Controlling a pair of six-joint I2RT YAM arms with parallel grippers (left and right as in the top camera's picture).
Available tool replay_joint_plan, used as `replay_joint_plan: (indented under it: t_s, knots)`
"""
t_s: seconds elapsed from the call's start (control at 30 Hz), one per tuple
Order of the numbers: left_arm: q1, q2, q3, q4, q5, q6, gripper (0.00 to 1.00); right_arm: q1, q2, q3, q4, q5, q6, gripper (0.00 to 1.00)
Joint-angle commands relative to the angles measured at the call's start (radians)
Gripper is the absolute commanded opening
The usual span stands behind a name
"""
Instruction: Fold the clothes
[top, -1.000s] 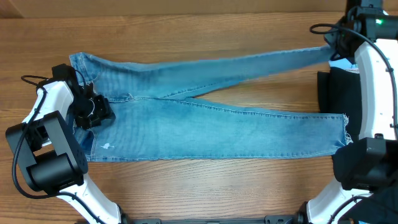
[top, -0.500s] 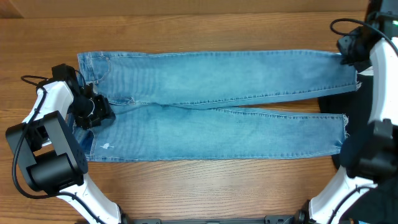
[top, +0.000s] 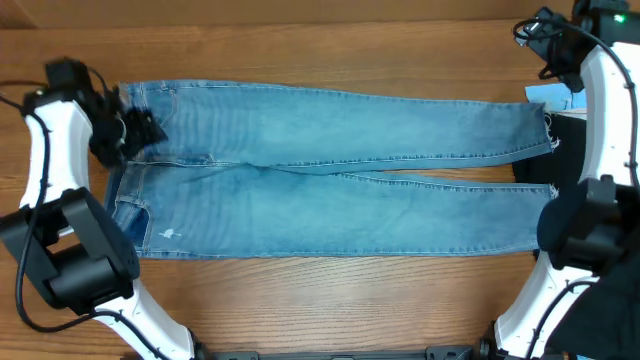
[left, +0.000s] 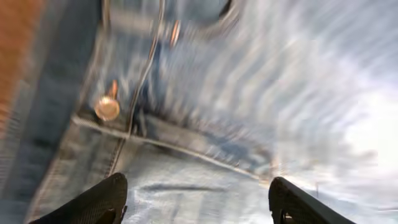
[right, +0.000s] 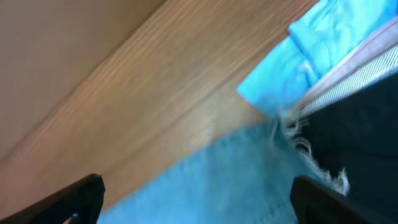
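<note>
Both left gripper (left: 198, 186) and right gripper (right: 198, 186) gape empty above jeans (top: 330, 180) on wooden table (top: 300, 50) (dark cloth (top: 526, 172) beside).

The right fingers (top: 550, 58) have let go of the jeans (top: 330, 190). They were clamped on the hem (top: 545, 122) of the upper leg (top: 400, 125). Now they are spread wide and have pulled back beyond it, with nothing between them. That leg used to slant up toward them. It has since dropped flat on the surface (top: 300, 45) and lies straight just beside the other leg, so the wedge of bare wood between the two has narrowed. The left fingers (top: 135, 130) have widened and moved up along the waistband (top: 150, 95) to near its middle.
</note>
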Motion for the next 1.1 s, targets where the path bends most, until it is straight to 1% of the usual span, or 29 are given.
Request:
replay_joint_plan:
  t_s: [0.0, 0.03, 0.07, 0.1, 0.13, 0.17, 0.2, 0.23, 0.3, 0.33, 0.4, 0.57, 0.77, 0.97, 1.07]
  knots:
    - [0.004, -0.055, 0.082, 0.018, 0.031, -0.009, 0.66, -0.001, -0.056, 0.034, -0.098, -0.14, -0.159, 1.0]
    - [0.003, -0.049, 0.081, 0.033, 0.031, -0.009, 0.57, 0.001, -0.055, 0.031, -0.129, -0.166, -0.171, 1.0]
    - [0.0, -0.035, 0.08, 0.051, 0.031, -0.008, 0.35, 0.003, -0.055, 0.022, -0.155, -0.178, -0.17, 1.0]
    - [-0.006, -0.019, 0.08, 0.071, 0.031, -0.005, 0.2, 0.005, -0.055, 0.006, -0.155, -0.18, -0.17, 0.95]
    - [-0.016, 0.005, 0.08, 0.107, 0.029, -0.003, 0.08, 0.008, -0.055, -0.019, -0.15, -0.181, -0.17, 0.85]
    - [-0.023, 0.021, 0.08, 0.135, 0.029, 0.002, 0.04, 0.013, -0.055, -0.037, -0.148, -0.181, -0.171, 0.72]
    - [-0.03, 0.035, 0.08, 0.156, 0.028, 0.009, 0.04, 0.018, -0.053, -0.051, -0.147, -0.181, -0.171, 0.63]
    - [-0.04, 0.056, 0.08, 0.192, 0.02, 0.018, 0.04, 0.032, -0.044, -0.081, -0.138, -0.185, -0.17, 0.39]
    - [-0.053, 0.098, 0.08, 0.229, -0.024, 0.021, 0.04, 0.063, -0.029, -0.147, -0.1, -0.227, -0.175, 0.16]
    - [-0.058, 0.12, 0.08, 0.237, -0.036, 0.021, 0.04, 0.084, -0.027, -0.187, -0.069, -0.245, -0.198, 0.09]
    - [-0.064, 0.172, 0.08, 0.264, -0.042, 0.022, 0.04, 0.12, -0.027, -0.252, -0.019, -0.243, -0.199, 0.08]
    - [-0.068, 0.26, 0.08, 0.335, -0.054, 0.028, 0.04, 0.171, -0.025, -0.37, 0.042, -0.243, -0.2, 0.06]
    - [-0.061, 0.33, 0.08, 0.411, -0.23, 0.039, 0.04, 0.233, -0.023, -0.547, 0.19, -0.243, -0.2, 0.06]
    - [-0.023, 0.33, 0.081, 0.466, -0.257, 0.035, 0.04, 0.265, -0.023, -0.575, 0.225, -0.141, -0.222, 0.06]
    - [0.014, 0.33, 0.081, 0.478, -0.26, 0.024, 0.04, 0.262, -0.023, -0.575, 0.238, -0.134, -0.222, 0.06]
